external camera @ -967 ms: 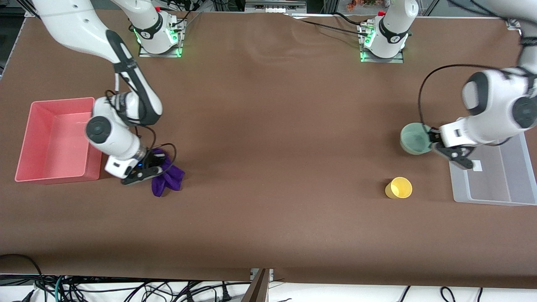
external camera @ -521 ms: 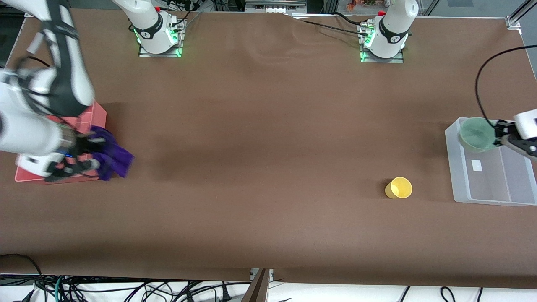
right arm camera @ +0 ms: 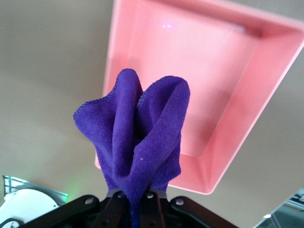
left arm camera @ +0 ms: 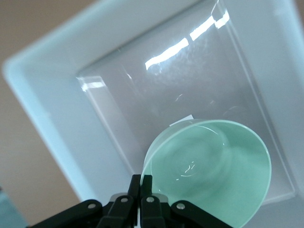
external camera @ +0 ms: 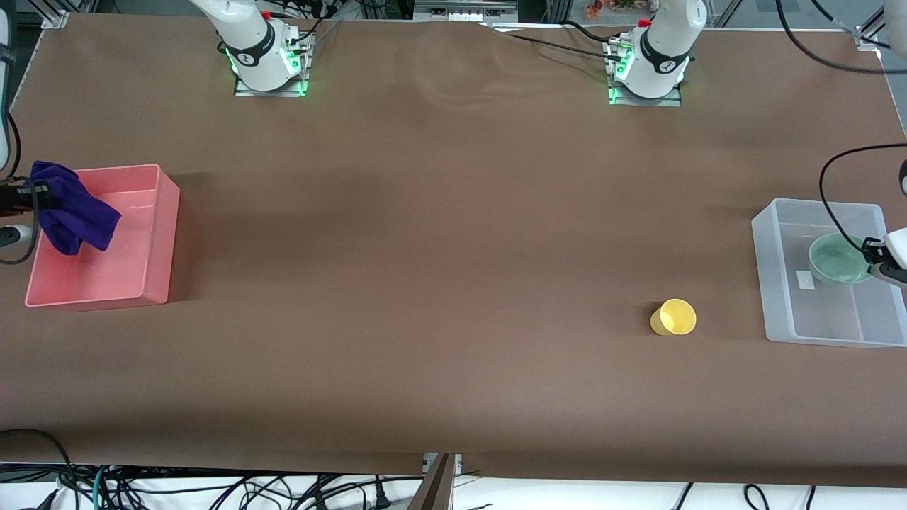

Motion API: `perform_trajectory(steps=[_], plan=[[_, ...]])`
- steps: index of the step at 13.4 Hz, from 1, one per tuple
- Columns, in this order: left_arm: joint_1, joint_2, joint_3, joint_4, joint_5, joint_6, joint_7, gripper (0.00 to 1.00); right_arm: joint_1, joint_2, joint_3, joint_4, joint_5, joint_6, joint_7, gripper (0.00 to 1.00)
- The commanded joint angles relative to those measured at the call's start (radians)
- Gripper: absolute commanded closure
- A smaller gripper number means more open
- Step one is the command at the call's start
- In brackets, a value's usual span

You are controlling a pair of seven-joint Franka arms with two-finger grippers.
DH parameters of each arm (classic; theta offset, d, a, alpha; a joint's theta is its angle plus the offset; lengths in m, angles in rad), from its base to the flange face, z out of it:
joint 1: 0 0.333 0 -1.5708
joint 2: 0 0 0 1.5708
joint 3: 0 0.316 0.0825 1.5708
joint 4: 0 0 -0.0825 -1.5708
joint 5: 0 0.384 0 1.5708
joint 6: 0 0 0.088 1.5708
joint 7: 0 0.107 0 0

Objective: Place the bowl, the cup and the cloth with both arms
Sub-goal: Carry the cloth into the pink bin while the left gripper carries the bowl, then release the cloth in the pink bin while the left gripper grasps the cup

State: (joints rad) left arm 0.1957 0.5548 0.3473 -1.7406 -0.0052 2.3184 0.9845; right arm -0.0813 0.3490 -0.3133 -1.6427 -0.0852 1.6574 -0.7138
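My left gripper [external camera: 873,256] is shut on the rim of the mint-green bowl [external camera: 839,260] and holds it over the clear bin [external camera: 779,283]. In the left wrist view the gripper [left arm camera: 141,181] pinches the bowl's [left arm camera: 213,175] rim above the bin's floor [left arm camera: 156,90]. My right gripper [external camera: 32,200] is shut on the purple cloth [external camera: 71,209], which hangs over the pink bin [external camera: 152,241]. In the right wrist view the gripper [right arm camera: 137,195] grips the cloth [right arm camera: 137,133] above the pink bin [right arm camera: 213,71]. The yellow cup [external camera: 674,316] stands on the table near the clear bin.
The brown table [external camera: 439,234] stretches between the two bins. The arm bases [external camera: 262,49] [external camera: 652,57] stand along the table's edge farthest from the front camera.
My left gripper carried the bowl from beside the clear bin to over its inside. My right gripper lifted the cloth off the table and carried it over the pink bin.
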Motion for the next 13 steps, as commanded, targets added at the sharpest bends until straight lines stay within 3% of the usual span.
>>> perform_trajectory(steps=[1,2,4,7,10,11,12,13], plan=[[0.001,0.057,-0.002,0.049,-0.065,-0.01,0.028,0.85,-0.041,-0.021,0.005,-0.178,-0.007,0.134,-0.004,1.0],[0.001,0.054,-0.01,0.052,-0.07,-0.01,0.025,0.05,-0.046,-0.019,-0.009,-0.23,-0.005,0.183,-0.004,1.0],[0.002,0.033,-0.03,0.101,-0.136,-0.06,0.034,0.0,-0.048,-0.007,-0.038,-0.305,-0.005,0.29,-0.035,1.0],[-0.015,-0.013,-0.056,0.261,-0.136,-0.293,0.036,0.0,-0.048,0.036,-0.073,-0.377,0.005,0.459,-0.096,1.0],[-0.019,-0.016,-0.175,0.397,-0.142,-0.497,-0.045,0.0,-0.046,0.077,-0.073,-0.379,0.06,0.524,-0.084,1.0],[-0.019,-0.021,-0.242,0.403,-0.138,-0.517,-0.138,0.0,-0.044,0.08,-0.07,-0.373,0.083,0.532,-0.084,0.65],[-0.018,-0.021,-0.311,0.397,-0.139,-0.521,-0.239,0.0,-0.043,0.076,-0.067,-0.358,0.099,0.527,-0.092,0.01],[-0.019,-0.015,-0.364,0.388,-0.145,-0.519,-0.344,0.0,-0.041,0.064,-0.061,-0.332,0.104,0.515,-0.092,0.0]])
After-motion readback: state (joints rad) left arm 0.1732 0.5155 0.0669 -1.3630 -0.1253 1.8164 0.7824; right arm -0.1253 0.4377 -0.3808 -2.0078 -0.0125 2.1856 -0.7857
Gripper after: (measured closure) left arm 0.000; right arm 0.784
